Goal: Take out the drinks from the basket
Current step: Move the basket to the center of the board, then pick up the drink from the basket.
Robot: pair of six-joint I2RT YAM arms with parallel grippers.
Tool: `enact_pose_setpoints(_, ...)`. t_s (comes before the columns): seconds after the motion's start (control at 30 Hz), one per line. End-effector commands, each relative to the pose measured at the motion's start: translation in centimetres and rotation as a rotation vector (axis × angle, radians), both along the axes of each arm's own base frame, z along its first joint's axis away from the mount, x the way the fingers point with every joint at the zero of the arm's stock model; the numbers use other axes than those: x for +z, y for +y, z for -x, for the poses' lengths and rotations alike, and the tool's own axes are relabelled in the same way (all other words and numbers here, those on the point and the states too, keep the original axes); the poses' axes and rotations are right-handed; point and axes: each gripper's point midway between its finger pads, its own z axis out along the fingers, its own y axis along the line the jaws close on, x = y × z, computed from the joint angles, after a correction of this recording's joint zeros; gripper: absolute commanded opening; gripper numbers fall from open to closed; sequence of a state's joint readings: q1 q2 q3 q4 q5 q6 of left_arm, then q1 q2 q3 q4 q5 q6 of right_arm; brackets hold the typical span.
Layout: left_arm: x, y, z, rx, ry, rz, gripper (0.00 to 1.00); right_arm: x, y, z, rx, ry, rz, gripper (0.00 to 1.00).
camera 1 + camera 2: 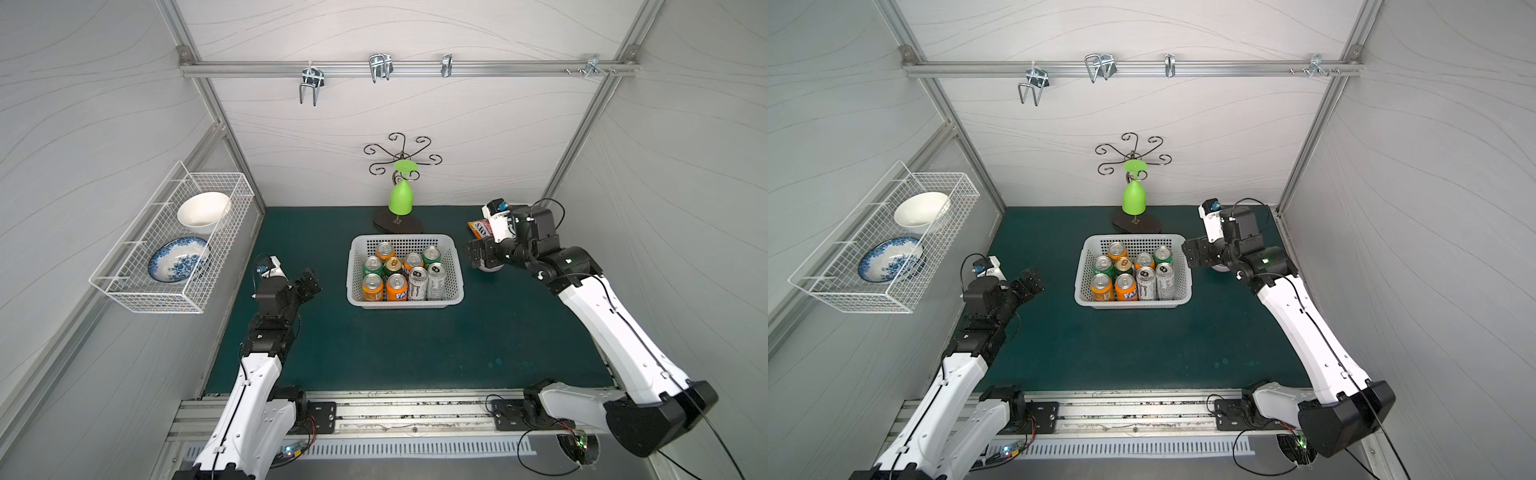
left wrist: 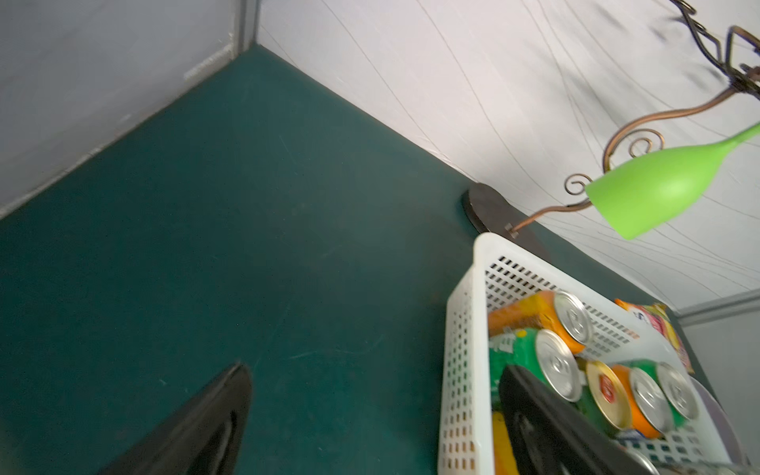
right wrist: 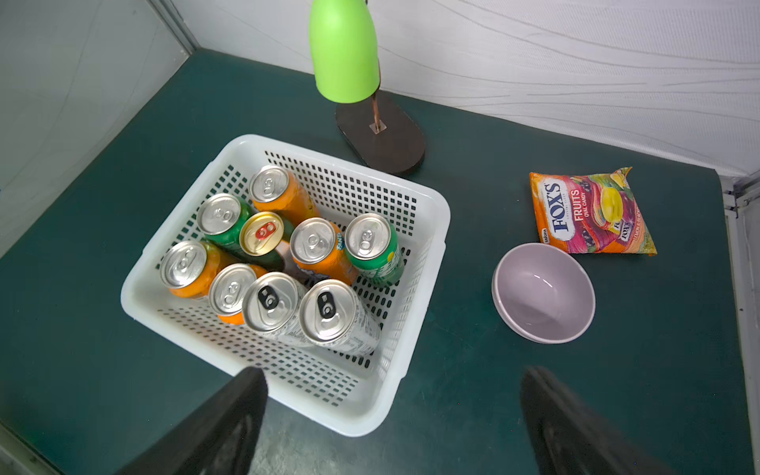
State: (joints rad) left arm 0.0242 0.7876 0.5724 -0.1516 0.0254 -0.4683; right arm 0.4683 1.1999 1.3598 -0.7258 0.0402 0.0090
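The white basket (image 1: pixel 405 300) sits mid-mat and holds all nine cans upright: four orange Fanta cans (image 3: pixel 186 267), two green cans (image 3: pixel 372 242), one dark green gold-topped can (image 3: pixel 262 234), and two taller slim silver-white cans (image 3: pixel 327 312) along its near side. At nine o'clock of the basket, in both top views, a white wire rack (image 1: pixel 174 245) on the wall carries a white bowl (image 1: pixel 203 212) and a blue-patterned dish (image 1: pixel 179 259).

My left gripper (image 1: pixel 309 282) hangs at nine o'clock of the basket, a little apart from its rim, jaws spread wide and holding nothing. My right gripper (image 1: pixel 478 253) hangs at three o'clock of the basket, just beside its rim, jaws spread wide too and empty. No can is touched by either.

My right wrist view shows what the top views mostly hide behind my arm: a pale lilac bowl (image 3: pixel 543 292), empty, on the mat beside the basket, and beyond it a Fox's fruit candy packet (image 3: pixel 592 212) lying flat. A top view catches only a corner of that packet (image 1: pixel 478 228). My left wrist view shows the basket's corner (image 2: pixel 464 329) past one dark finger (image 2: pixel 547 419), and the green goblet (image 2: pixel 658 185) hanging upside down from the scrolled metal stand (image 1: pixel 402 153) at twelve o'clock.
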Motion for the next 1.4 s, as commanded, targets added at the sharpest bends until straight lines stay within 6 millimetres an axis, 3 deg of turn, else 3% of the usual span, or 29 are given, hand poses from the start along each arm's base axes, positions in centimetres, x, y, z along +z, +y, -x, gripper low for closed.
enact_pose_setpoints(0.0, 1.7, -3.0, 0.4, -0.144, 0.036, 0.097, 0.98, -2.0, -1.0, 1.4, 0.01, 0.034, 0.131, 0.99)
enact_pose_setpoints(0.17, 1.5, -5.1, 0.2, -0.253, 0.092, 0.165, 0.98, -4.1, -0.8, 1.8, 0.052, 0.082, 0.182, 0.99)
enact_pose_setpoints(0.47, 0.1, -6.1, -0.6, -0.301, 0.126, 0.209, 0.98, -6.8, 0.5, 0.7, 0.161, 0.128, 0.309, 0.99)
enact_pose_setpoints(0.9, -0.3, -5.9, -0.7, -0.293, 0.132, 0.195, 0.98, -10.3, 4.3, -0.4, 0.309, 0.208, 0.385, 0.99)
enact_pose_setpoints(1.2, -0.4, -5.7, -0.7, -0.285, 0.133, 0.188, 0.98, -12.9, 7.3, 0.2, 0.458, 0.256, 0.362, 0.99)
enact_pose_setpoints(1.37, -0.4, -5.7, -0.6, -0.281, 0.134, 0.185, 0.99, -14.3, 8.3, -1.0, 0.459, 0.274, 0.381, 0.94)
